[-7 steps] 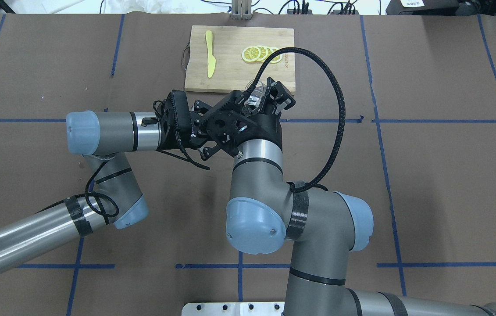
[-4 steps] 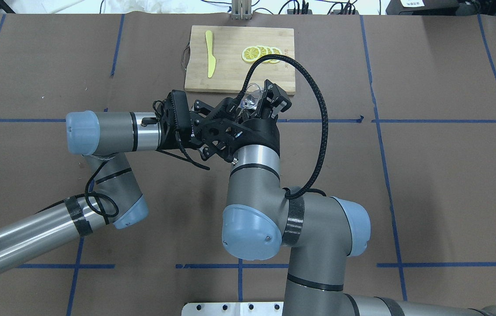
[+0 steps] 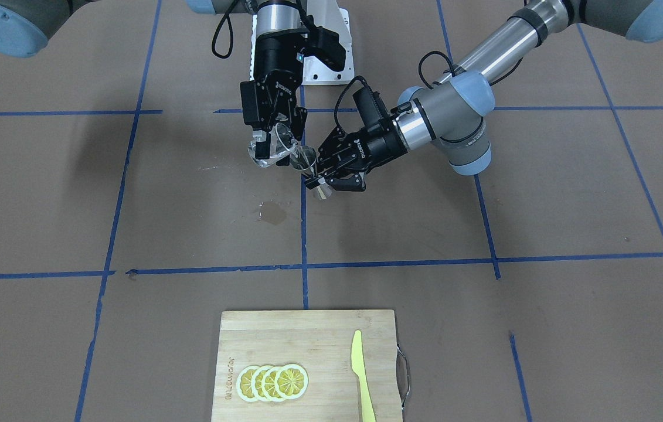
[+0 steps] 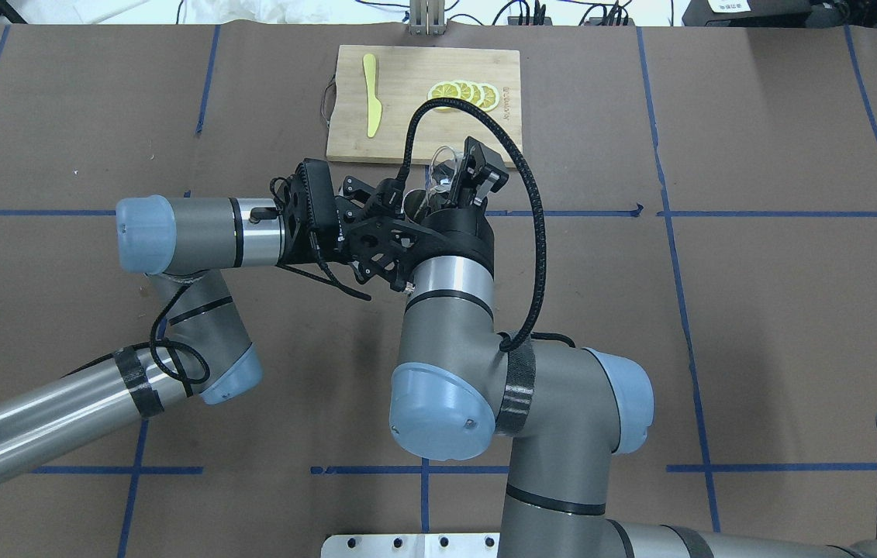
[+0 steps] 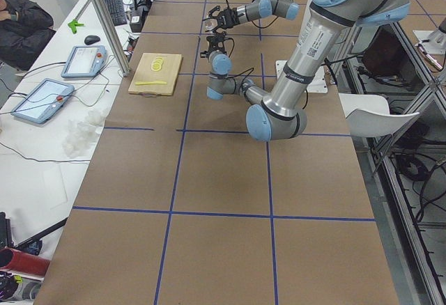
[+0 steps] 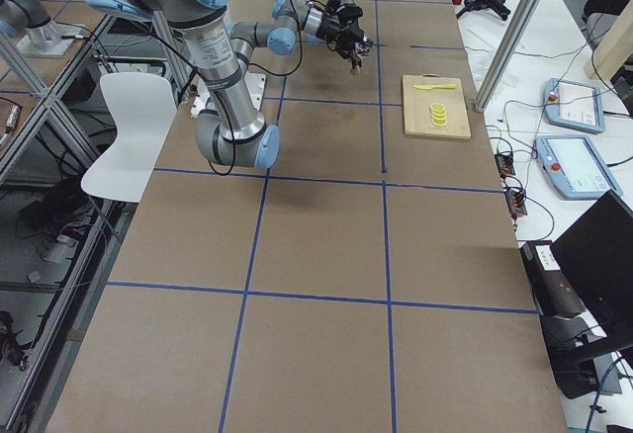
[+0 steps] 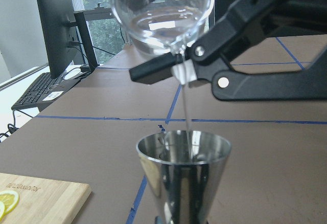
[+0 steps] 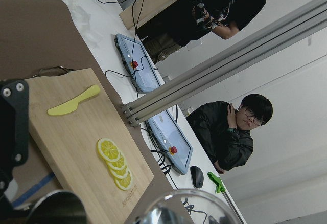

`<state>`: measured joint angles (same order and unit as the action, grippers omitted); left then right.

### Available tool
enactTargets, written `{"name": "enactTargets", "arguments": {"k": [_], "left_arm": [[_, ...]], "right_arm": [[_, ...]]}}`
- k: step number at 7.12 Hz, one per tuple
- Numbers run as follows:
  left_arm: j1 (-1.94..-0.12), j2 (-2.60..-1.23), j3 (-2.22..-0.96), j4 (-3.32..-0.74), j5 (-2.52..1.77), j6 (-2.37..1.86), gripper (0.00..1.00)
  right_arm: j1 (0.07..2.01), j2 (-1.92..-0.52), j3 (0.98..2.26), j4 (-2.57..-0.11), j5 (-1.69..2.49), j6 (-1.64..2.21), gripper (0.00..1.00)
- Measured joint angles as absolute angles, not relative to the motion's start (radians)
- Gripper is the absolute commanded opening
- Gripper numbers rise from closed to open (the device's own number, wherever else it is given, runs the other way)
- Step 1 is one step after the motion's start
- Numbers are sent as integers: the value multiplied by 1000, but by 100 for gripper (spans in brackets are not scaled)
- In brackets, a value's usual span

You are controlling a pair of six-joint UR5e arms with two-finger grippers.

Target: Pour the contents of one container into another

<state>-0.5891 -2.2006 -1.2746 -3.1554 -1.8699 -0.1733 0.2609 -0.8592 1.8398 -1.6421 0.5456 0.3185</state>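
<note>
Spillage is risked if the right gripper's clamped glass cup is overtilted above the left gripper's apparently clamped jigger.

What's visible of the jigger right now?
The jigger is reflective silver metal, two cones joined at a narrow waist. It is roughly upright, mouth up, above the table, clamped at the waist by the left tool. A thin clear stream from the tilted glass cup above falls into its upper cone; the cup is not touching it.
</note>
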Motion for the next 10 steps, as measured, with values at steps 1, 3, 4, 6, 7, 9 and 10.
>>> {"name": "enactTargets", "arguments": {"k": [1,3,4,6,7,9,10], "left_arm": [[-589,-2201,-1275,-3155,-1870,-173,0],[-589,-2201,-1275,-3155,-1870,-173,0],[-589,-2201,-1275,-3155,-1870,-173,0],[-589,-2201,-1276,-3155,-1870,-173,0],[-589,-2201,-1276,-3155,-1870,-173,0],[-589,-2201,-1278,-3155,-1870,-173,0],[-589,-2201,-1280,-3155,-1870,-173,0]], "right_arm": [[261,-859,1840,-1643,545,297,0],[261,-859,1841,-1643,545,267,0],[261,-858,1841,-1643,543,245,0],[261,-857,1840,-1643,529,209,0],[261,-856,1840,-1643,524,189,0],[261,-856,1839,-1643,519,166,0],[261,-857,1839,-1643,518,163,0]]}}
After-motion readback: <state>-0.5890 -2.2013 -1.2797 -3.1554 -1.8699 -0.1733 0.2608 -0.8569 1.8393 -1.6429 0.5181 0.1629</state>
